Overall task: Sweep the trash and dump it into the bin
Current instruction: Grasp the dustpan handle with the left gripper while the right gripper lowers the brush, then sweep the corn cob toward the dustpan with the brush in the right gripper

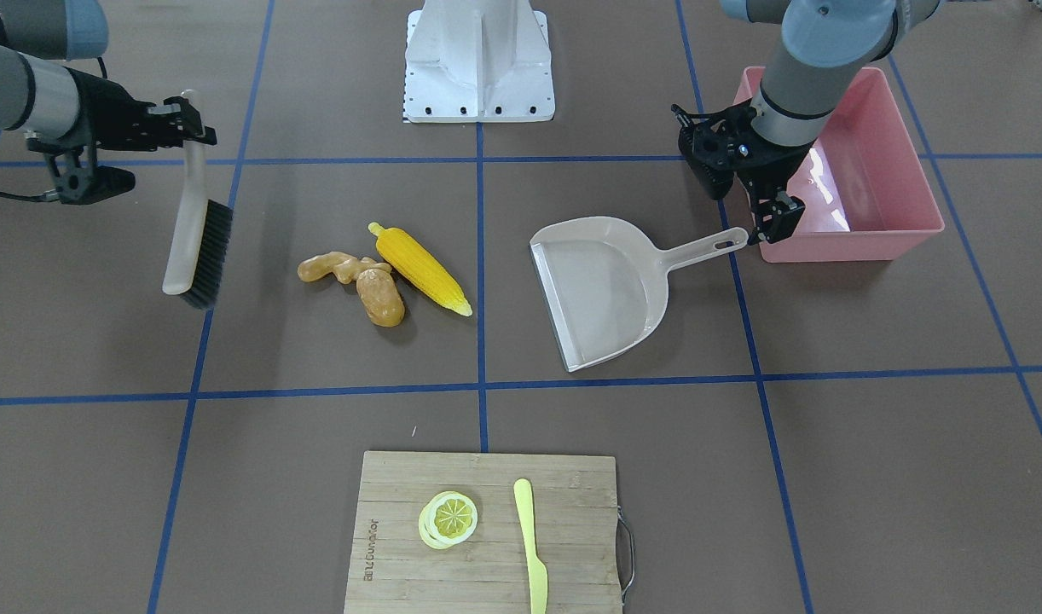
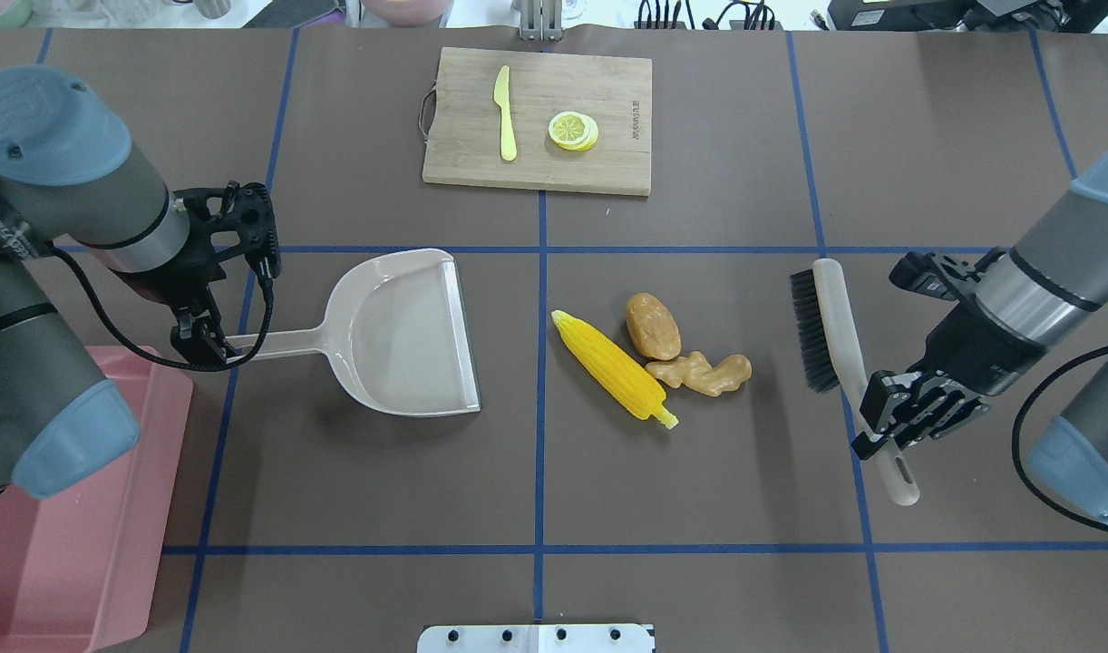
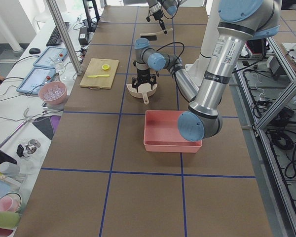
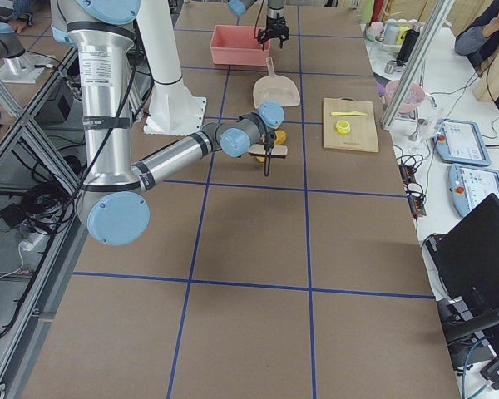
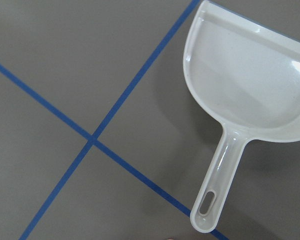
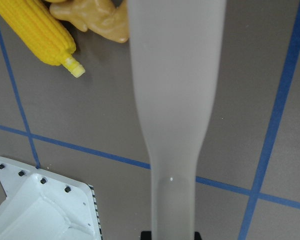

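Note:
The trash lies together mid-table: a yellow corn cob (image 2: 613,365), a tan ginger root (image 2: 704,372) and a brown potato (image 2: 654,326). They also show as corn (image 1: 423,269), ginger (image 1: 333,268) and potato (image 1: 380,297). A beige dustpan (image 2: 400,331) lies flat, mouth toward them. My left gripper (image 2: 200,345) hovers open over the end of its handle (image 5: 210,200), with no fingers in the wrist view. My right gripper (image 2: 889,422) is shut on the handle of a brush (image 2: 817,317), held off the table beside the ginger. The pink bin (image 1: 853,243) stands behind the left arm.
A wooden cutting board (image 2: 608,172) at the far side carries a lemon slice (image 2: 572,130) and a yellow knife (image 2: 506,113). The robot's white base (image 1: 478,60) sits at the near edge. Blue tape lines cross the brown table.

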You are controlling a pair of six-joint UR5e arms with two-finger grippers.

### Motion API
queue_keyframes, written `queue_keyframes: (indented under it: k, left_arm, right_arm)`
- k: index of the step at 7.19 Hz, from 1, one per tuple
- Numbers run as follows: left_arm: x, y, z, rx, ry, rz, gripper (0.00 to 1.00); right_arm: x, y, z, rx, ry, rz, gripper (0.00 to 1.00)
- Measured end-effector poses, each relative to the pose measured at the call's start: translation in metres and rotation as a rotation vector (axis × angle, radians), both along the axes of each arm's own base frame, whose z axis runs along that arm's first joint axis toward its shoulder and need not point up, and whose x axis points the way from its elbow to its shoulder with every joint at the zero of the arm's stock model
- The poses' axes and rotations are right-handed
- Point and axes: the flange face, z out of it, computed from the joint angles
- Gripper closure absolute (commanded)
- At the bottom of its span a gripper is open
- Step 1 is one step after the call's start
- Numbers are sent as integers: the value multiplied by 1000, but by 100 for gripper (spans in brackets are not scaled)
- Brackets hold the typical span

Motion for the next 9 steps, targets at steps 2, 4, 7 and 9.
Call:
queue_keyframes:
  k: [2,4,7,9]
  left_arm:
    - [23,-4,18,2,-26,54,0]
    - [54,-5,27,4,-24,91,0]
    - [87,-1,40,1,-23,126,1]
    - [89,-2,43,9,-13,129,1]
  right_arm:
    - [-24,8,15,-6,58,-14,100]
    - [-39,11,25,18,55,-27,100]
    - [-66,6,21,32,33,-40,100]
    - [-88,4,10,30,27,-55,100]
